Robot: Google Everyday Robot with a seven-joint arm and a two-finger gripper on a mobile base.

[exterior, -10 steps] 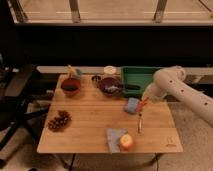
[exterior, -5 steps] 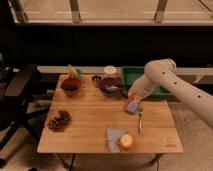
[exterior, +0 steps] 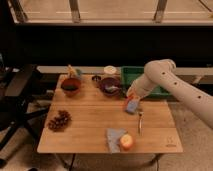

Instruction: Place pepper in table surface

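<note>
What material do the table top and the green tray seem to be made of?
Table surface: looks like light wood with a matte finish; plank seams are visible. Green tray: probably plastic, judging by its uniform colour and smooth walls, though this is uncertain. The robot's hand hangs over the table, just in front of the tray.

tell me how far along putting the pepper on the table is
Nothing looks done: no pepper shows lying on the wooden tabletop. The hand is over the table's right side, beside the green tray and just above a blue object; a sliver of orange-red shows at it, possibly the pepper. Setting it down and releasing remain.
</note>
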